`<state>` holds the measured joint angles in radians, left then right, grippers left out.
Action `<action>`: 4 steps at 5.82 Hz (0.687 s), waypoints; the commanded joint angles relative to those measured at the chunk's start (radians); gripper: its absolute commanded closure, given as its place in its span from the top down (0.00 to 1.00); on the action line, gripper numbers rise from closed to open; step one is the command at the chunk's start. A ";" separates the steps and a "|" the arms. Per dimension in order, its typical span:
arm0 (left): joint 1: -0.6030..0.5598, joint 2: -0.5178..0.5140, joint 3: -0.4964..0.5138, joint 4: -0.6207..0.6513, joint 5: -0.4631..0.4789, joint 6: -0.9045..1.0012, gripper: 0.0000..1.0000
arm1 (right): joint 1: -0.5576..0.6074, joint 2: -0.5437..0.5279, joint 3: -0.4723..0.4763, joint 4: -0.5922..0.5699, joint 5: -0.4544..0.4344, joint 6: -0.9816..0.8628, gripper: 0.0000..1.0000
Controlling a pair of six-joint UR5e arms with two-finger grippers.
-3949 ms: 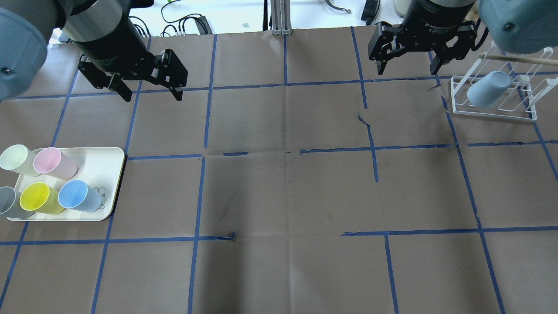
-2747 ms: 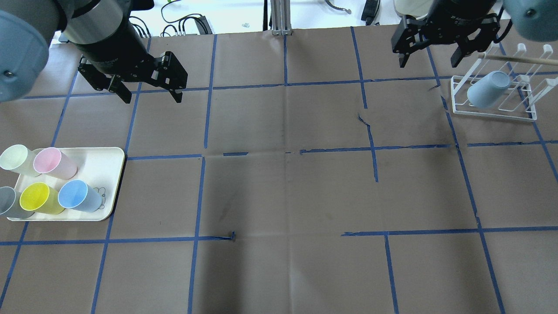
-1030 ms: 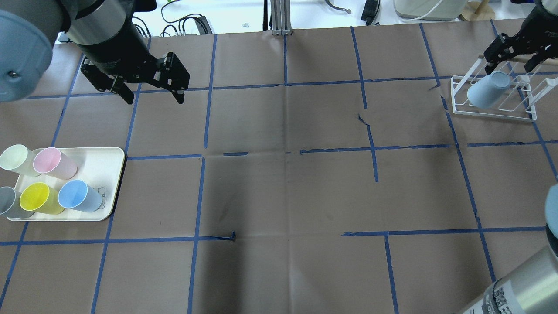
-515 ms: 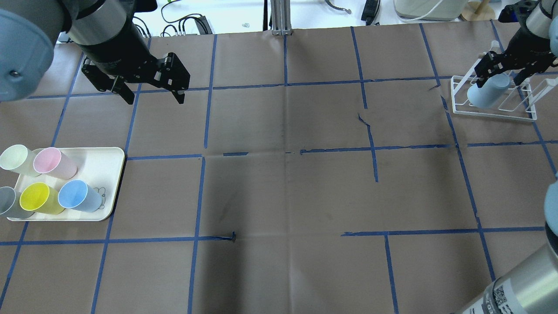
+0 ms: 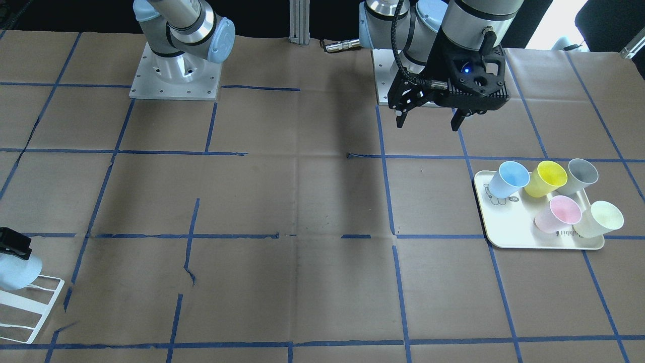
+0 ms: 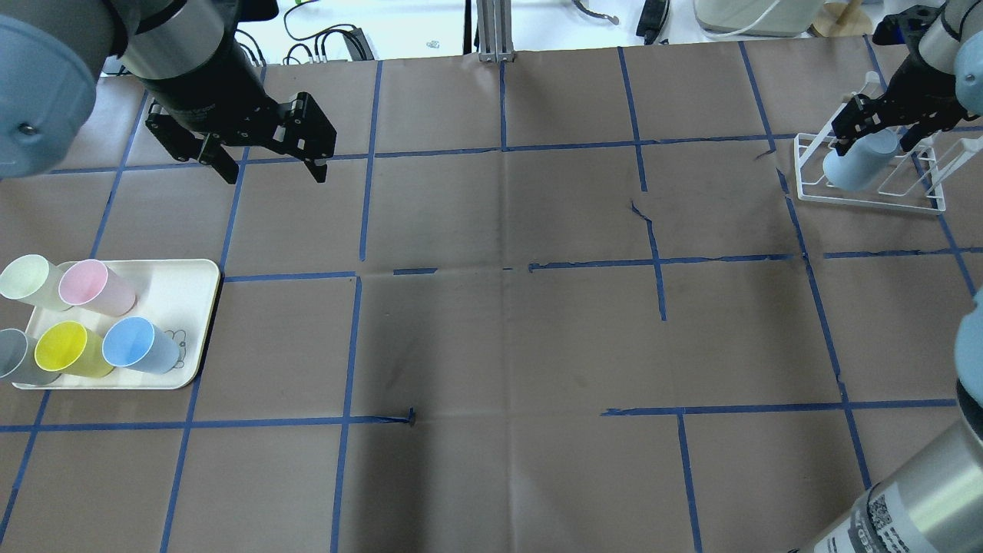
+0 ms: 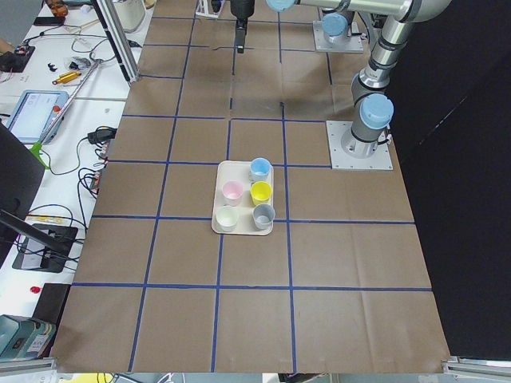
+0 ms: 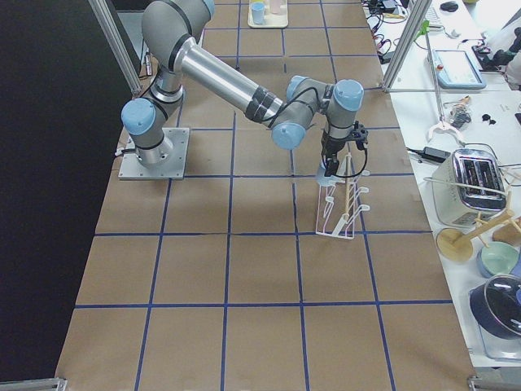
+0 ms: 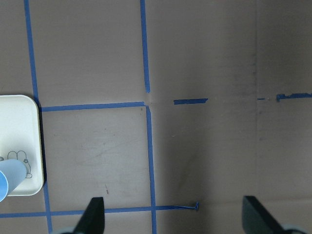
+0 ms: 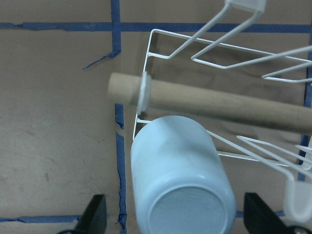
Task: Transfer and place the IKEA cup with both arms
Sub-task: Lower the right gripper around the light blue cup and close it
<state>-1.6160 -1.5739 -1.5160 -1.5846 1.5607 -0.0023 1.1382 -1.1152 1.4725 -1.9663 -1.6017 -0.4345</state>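
Observation:
A pale-blue IKEA cup (image 6: 858,165) lies upside down on a peg of the white wire rack (image 6: 868,201) at the far right. My right gripper (image 6: 877,140) is open and straddles it. In the right wrist view the cup (image 10: 180,185) sits between the fingers (image 10: 95,214), and I cannot tell whether they touch it. A second blue cup (image 6: 138,346) stands on the cream tray (image 6: 180,296) at the left. My left gripper (image 6: 273,173) is open and empty, above the table to the right of the tray.
The tray also holds a yellow cup (image 6: 67,349), a pink cup (image 6: 96,286), a pale-green cup (image 6: 29,280) and a grey cup (image 6: 14,357). A wooden dowel (image 10: 219,100) crosses the rack just above the cup. Blue tape lines grid the brown table.
My right gripper has swung from high over the middle of the table out to the rack and come down around the cup there. The left arm has barely moved.

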 commanded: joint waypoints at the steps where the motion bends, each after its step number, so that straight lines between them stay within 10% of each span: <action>1: 0.001 0.002 0.000 0.000 -0.004 0.017 0.98 | 0.000 0.005 0.034 -0.060 0.002 -0.001 1.00; 4: -0.001 0.000 -0.001 0.000 -0.002 0.019 0.98 | 0.000 -0.009 0.031 -0.078 -0.003 0.002 0.66</action>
<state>-1.6167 -1.5717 -1.5163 -1.5846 1.5574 0.0166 1.1382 -1.1208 1.5052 -2.0459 -1.6030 -0.4331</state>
